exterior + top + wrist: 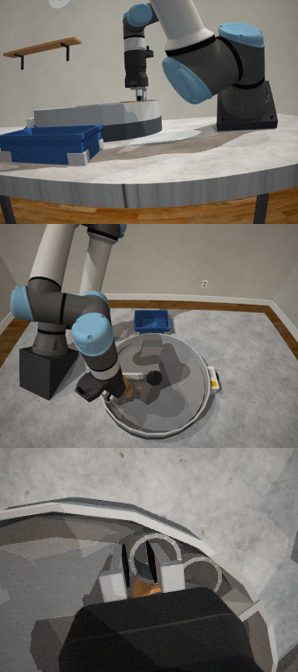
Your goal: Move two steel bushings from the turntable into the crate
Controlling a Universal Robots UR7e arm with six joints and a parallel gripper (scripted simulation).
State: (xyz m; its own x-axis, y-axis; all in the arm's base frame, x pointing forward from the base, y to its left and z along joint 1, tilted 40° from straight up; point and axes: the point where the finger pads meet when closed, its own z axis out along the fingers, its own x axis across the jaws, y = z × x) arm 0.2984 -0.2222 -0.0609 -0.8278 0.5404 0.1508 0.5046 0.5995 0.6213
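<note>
The gripper (137,555) hung over the near-left edge of the turntable (206,395), fingers pointing straight down. The jaws stood partly apart and held nothing.

In the wrist view, 1 steel bushing (167,542) stood upright directly under the fingers, with its bore vertical, so it showed as a ring. The ring lay a little to the right of the gap between the jaws. Its left wall fell between the fingers, and the right finger (170,575) stood over the bore. I judged that a straight descent would pinch this wall, 1 finger inside and 1 outside.

A 2nd steel bushing (217,579) lay just beside the 1st, close to the turntable rim, and could be touched on the way down. An orange-coloured bushing (129,390) sat close behind the fingers and had to stay.

The blue crate (152,329) stood across the turntable, beyond the black hub (154,377). It showed nothing inside.
</note>
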